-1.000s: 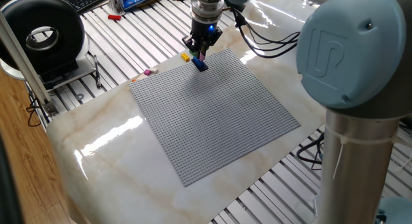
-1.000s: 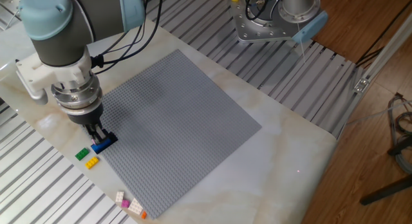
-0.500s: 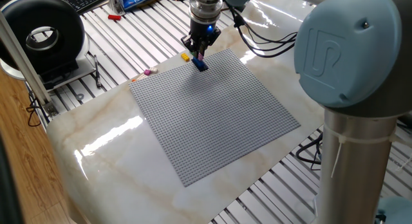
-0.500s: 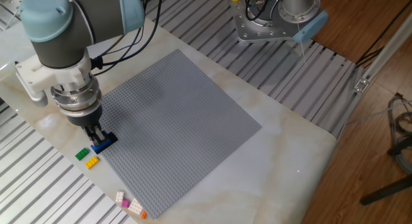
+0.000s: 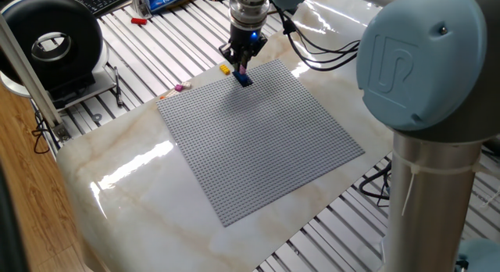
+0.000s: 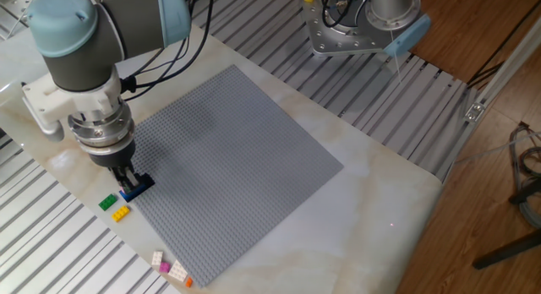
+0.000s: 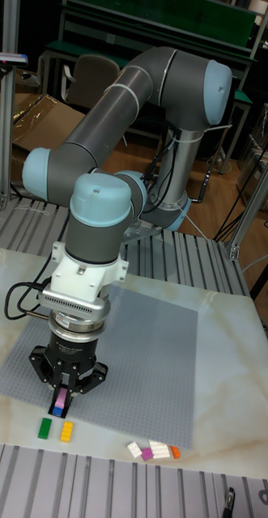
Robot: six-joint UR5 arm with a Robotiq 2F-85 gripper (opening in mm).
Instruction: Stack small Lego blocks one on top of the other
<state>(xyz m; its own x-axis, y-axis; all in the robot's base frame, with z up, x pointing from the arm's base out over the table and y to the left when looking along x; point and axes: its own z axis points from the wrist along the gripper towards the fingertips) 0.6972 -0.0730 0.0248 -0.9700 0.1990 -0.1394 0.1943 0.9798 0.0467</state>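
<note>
The gripper (image 5: 243, 65) has stayed in place over the last second, while the blue brick (image 5: 244, 78) under it sits in the same spot on the plate. In the tall view a pink brick (image 7: 61, 399) shows between the fingertips, so the jaws look pinched on it; whether it is already seated on the blue brick I cannot tell, as the other fixed view shows the fingers (image 6: 125, 176) right down at the blue brick (image 6: 135, 188). If the pink brick rises with the gripper, the press has not taken and needs another push straight down. If it stays behind once the jaws spread, the stack has gained a level

Off the plate, green (image 6: 107, 203) and yellow (image 6: 121, 213) bricks lie just beside the near edge, and a small cluster of white, pink and orange bricks (image 6: 169, 268) waits further along it, all untouched
</note>
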